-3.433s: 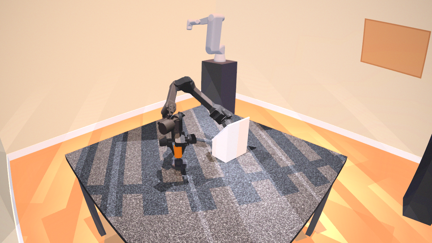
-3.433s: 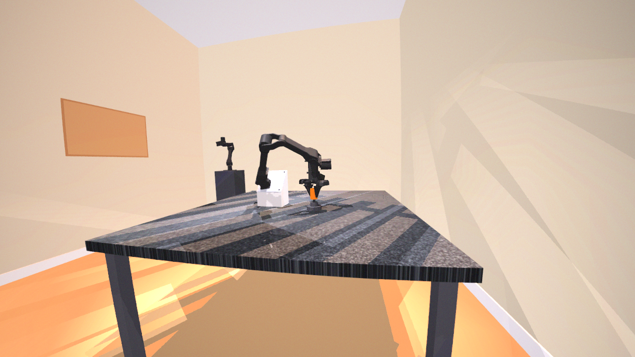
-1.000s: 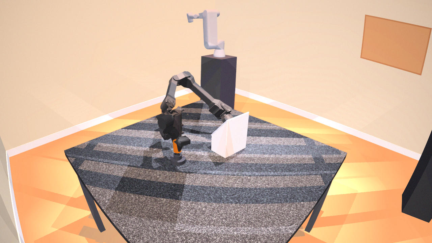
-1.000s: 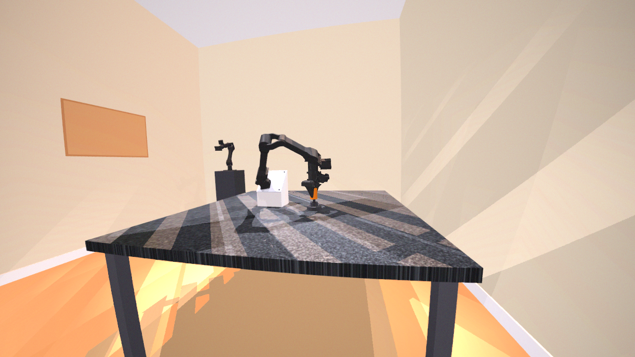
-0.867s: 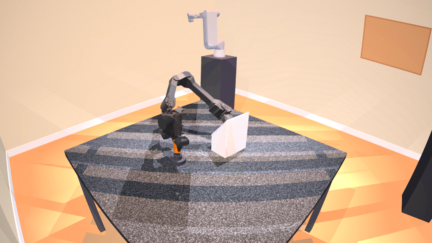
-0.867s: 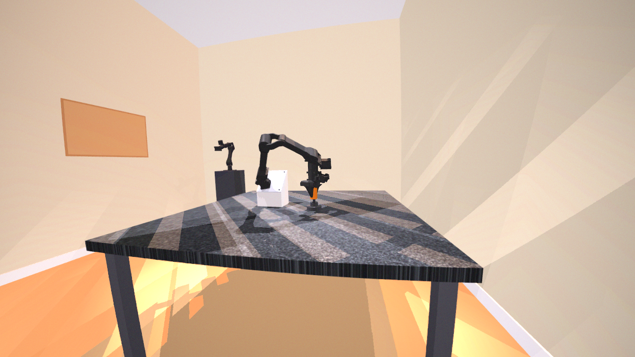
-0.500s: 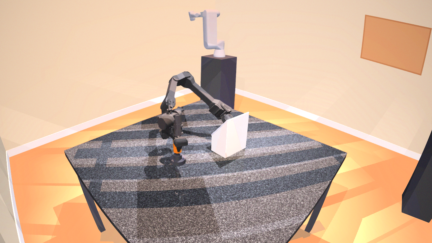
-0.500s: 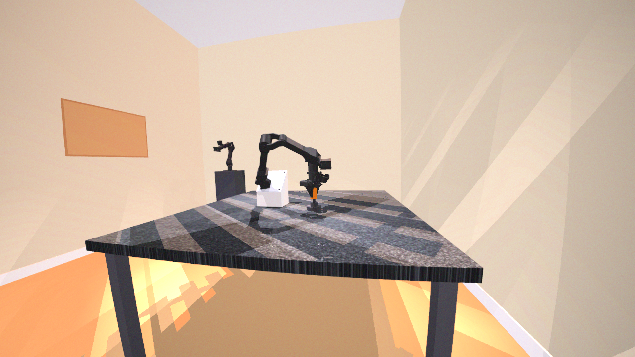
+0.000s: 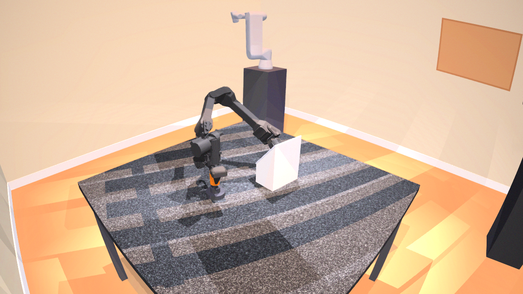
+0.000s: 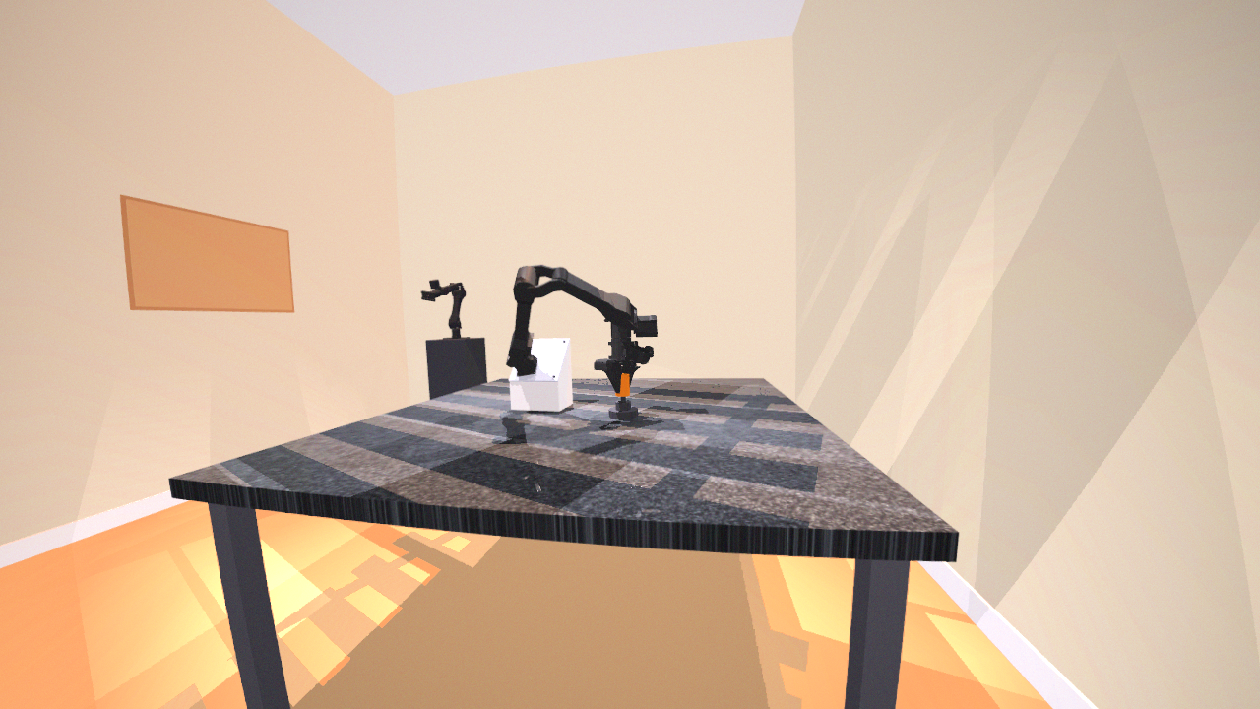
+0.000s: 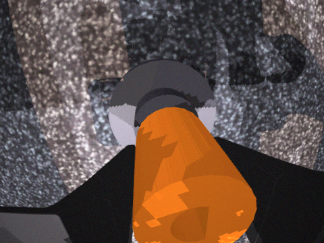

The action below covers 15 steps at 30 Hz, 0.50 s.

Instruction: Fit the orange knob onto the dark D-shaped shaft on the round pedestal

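Note:
My gripper (image 9: 216, 179) (image 10: 621, 388) (image 11: 174, 148) points down and is shut on the orange knob (image 9: 213, 181) (image 10: 625, 384) (image 11: 169, 131), with one black finger on each side. The knob is about upright over the dark round pedestal (image 9: 220, 196) (image 10: 623, 414) (image 11: 162, 72). Dark material narrower than the pedestal's disc shows between the knob's lower end and the disc, so the knob is not down on the disc. In the wrist view the knob's top face has a darker hollow. The knob's underside and the shaft's flat side are hidden.
A white slant-topped box (image 9: 276, 170) (image 10: 540, 394) stands on the striped table (image 9: 329, 204) (image 10: 563, 502) beside my arm's base, to the pedestal's right in the top view. Another arm (image 9: 254, 34) (image 10: 456, 308) stands on a dark pillar (image 9: 264, 94) (image 10: 456, 365) behind the table.

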### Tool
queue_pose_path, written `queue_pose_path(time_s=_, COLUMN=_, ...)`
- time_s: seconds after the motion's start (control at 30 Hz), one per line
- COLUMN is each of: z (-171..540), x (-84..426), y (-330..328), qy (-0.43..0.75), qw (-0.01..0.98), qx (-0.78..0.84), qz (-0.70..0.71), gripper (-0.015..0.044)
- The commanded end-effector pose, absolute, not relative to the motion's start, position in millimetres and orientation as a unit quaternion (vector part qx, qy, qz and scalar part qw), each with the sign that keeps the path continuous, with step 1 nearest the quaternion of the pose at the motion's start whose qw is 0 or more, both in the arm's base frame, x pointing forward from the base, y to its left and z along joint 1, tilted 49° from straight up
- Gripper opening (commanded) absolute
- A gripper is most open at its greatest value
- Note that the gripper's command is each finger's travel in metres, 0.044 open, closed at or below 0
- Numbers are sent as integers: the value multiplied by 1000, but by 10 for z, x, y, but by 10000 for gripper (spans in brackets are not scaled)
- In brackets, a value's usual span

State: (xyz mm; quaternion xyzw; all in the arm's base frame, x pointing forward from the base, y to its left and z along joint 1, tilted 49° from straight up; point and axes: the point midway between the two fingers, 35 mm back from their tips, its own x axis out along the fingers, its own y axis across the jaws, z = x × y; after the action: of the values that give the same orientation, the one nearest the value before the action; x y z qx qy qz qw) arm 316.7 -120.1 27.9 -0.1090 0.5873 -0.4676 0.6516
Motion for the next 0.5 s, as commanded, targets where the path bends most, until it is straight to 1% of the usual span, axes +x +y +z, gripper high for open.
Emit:
queue_pose_path(time_s=0.0, z=278, x=3170, y=-1204, qy=587, qw=652, qx=-110, qz=-468, gripper=0)
queue_pose_path(time_s=0.47, z=310, x=3199, y=-1175, qy=584, qw=652, qx=-107, qz=-470, gripper=0)
